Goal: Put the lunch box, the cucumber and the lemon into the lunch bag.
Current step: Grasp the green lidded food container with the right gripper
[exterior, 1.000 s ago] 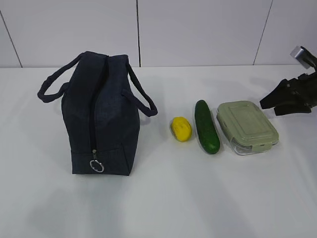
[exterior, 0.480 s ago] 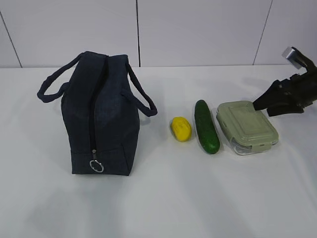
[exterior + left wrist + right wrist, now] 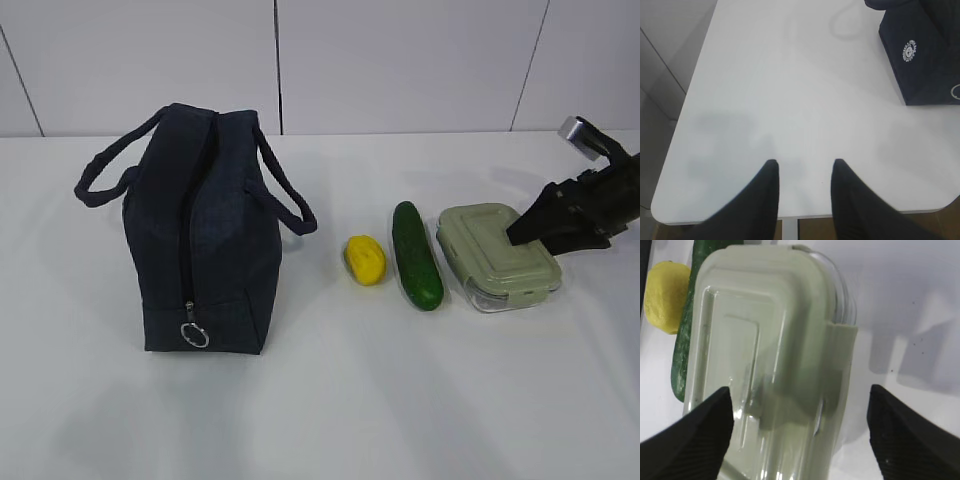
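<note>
The right gripper (image 3: 800, 405) hangs wide open over the lunch box (image 3: 500, 255); the left gripper (image 3: 802, 167), partly open and empty, hovers beside the lunch bag (image 3: 920, 55).

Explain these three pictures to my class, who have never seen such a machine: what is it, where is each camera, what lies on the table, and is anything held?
It is a robot with two arms, each ending in a claw. One camera watches the white table from the front; the others sit on each wrist. On the table stand a dark navy fabric lunch bag, a small yellow lemon, a dark green cucumber and a clear lunch box with a sage-green lid. The right claw hangs open above the box. The left claw holds nothing.
</note>
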{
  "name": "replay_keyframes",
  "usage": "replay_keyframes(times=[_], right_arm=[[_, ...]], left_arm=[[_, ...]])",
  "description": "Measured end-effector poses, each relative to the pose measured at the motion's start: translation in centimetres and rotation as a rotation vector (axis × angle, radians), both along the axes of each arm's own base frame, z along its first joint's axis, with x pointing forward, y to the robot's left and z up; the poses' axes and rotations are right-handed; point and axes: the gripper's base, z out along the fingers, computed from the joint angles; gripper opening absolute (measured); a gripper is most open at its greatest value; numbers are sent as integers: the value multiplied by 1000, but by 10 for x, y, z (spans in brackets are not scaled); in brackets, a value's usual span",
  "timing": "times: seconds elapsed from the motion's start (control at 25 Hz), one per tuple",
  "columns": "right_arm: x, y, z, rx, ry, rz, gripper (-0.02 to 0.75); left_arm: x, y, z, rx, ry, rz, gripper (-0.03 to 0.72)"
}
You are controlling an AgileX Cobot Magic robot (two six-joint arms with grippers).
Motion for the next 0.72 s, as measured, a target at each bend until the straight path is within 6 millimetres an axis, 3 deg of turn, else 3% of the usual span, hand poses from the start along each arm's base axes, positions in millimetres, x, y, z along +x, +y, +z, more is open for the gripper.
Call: replay_keyframes(times=[0.72], right_arm=[[4, 3, -14, 73, 0, -20, 622]], left_arm=[[0, 0, 0, 0, 0, 0, 237]])
